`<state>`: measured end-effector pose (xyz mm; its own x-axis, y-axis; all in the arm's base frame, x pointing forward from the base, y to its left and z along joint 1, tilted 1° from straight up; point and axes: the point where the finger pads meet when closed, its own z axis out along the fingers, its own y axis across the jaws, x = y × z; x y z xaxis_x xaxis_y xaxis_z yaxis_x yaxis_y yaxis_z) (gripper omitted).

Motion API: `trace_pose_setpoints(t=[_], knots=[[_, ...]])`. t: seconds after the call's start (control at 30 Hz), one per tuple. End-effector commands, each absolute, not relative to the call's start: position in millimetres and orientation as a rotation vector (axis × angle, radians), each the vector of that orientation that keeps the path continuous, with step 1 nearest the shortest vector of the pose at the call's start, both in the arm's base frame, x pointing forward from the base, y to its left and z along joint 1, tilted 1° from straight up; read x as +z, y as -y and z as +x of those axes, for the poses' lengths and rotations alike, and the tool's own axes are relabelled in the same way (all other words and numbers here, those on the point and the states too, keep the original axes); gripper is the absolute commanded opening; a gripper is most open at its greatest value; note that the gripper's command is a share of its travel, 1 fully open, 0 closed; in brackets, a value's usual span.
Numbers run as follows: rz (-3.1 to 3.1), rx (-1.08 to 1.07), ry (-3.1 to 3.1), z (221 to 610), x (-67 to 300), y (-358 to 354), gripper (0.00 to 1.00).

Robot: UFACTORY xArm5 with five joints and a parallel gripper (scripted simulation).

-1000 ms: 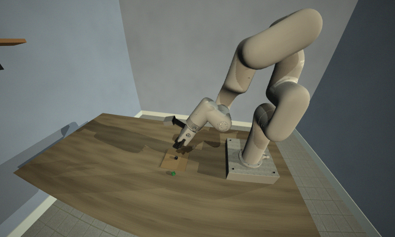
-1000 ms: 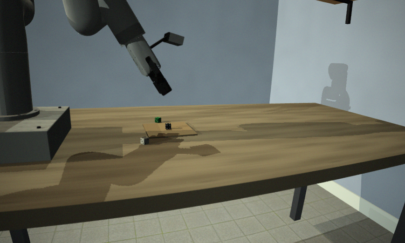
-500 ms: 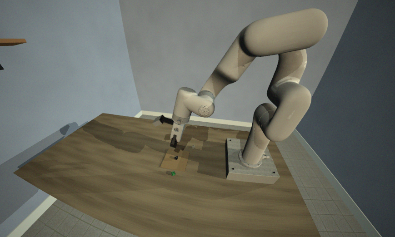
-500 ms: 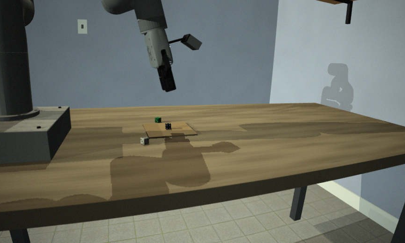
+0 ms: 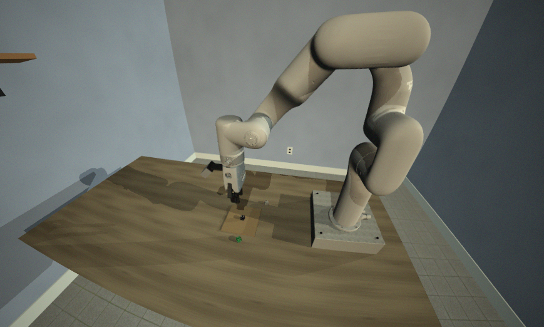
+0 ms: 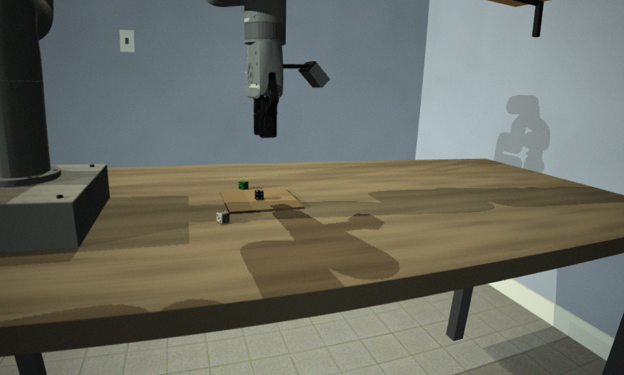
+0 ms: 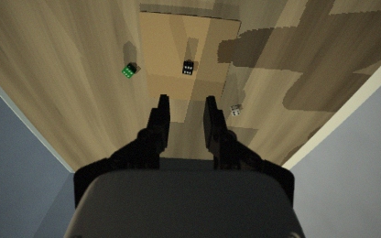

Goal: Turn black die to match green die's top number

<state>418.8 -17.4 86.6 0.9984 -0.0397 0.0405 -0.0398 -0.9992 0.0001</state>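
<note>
"Black die?"
"Flat on the smooth tan mat, an equal-sided cube, one pipped side facing wrist-view six o'clock; green die at nine."
"Gripper?"
"Open, empty."

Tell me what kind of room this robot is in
Probably a small robot test room or lab: an arm is mounted on a wooden table, dice and a mat are laid out, and plain painted walls stand around a tiled floor.
</note>
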Motion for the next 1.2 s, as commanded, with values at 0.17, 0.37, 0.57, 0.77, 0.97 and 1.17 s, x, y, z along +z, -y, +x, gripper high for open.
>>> trace_pose_setpoints(t=[0.17, 0.37, 0.57, 0.77, 0.97, 1.17], knots=[[3.14, 0.03, 0.063, 421, 88, 17, 1.0], [3.14, 0.03, 0.063, 421, 88, 17, 1.0], [3.14, 0.03, 0.063, 421, 94, 17, 1.0], [3.14, 0.03, 0.063, 421, 104, 18, 1.0], [3.14, 0.03, 0.063, 420, 122, 17, 1.0], [3.14, 0.03, 0.063, 420, 135, 17, 1.0]])
